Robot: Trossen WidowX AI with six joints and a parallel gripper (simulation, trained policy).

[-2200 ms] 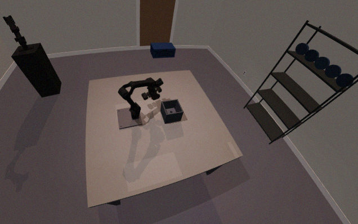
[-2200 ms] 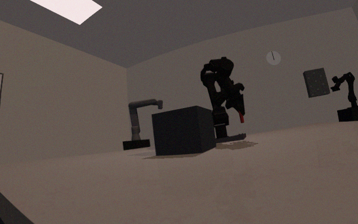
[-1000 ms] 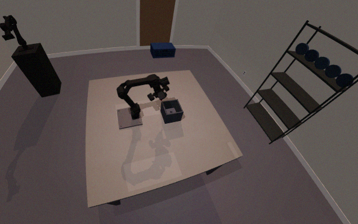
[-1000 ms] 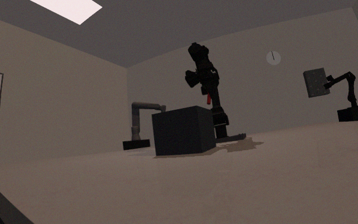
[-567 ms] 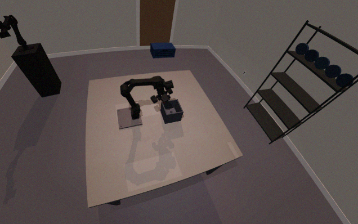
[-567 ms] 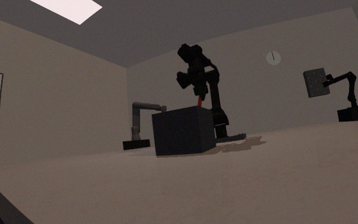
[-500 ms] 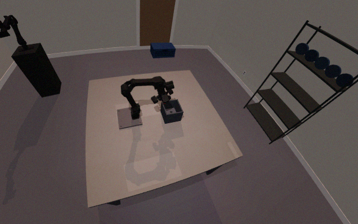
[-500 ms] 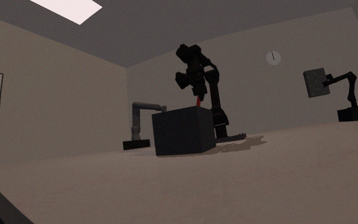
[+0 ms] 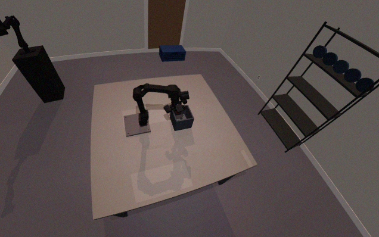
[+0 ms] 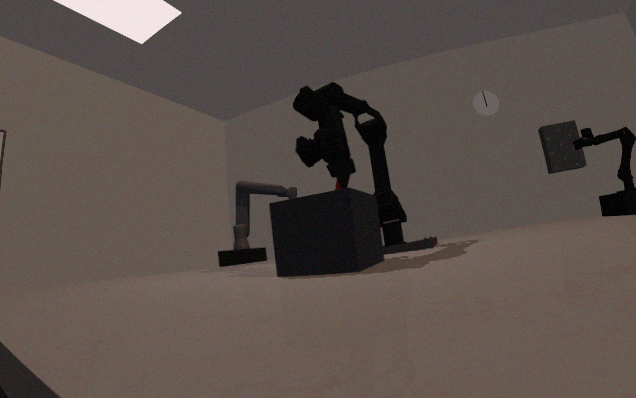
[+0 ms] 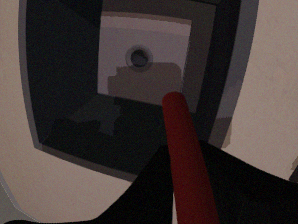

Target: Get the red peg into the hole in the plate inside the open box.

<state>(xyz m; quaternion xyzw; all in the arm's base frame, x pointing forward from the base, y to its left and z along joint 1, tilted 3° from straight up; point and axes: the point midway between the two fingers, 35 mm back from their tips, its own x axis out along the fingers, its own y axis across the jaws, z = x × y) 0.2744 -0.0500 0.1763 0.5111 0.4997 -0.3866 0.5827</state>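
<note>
Peg [image 10: 338, 185] [image 11: 186, 155] is pinched in my claw [image 10: 343, 187] [image 11: 182, 150], free end down at the box [image 9: 182, 124] [image 10: 315, 237] [image 11: 90, 164], presumably so it can enter the plate's [image 11: 115, 40] hole [image 11: 139, 58], still to be lined up.

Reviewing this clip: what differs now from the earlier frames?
The gripper has moved from the arm's base side over to the open box and come down, carrying the red peg, whose lower part now sits behind the box wall in the exterior view. The peg was already held; nothing was let go. The box stayed put.
</note>
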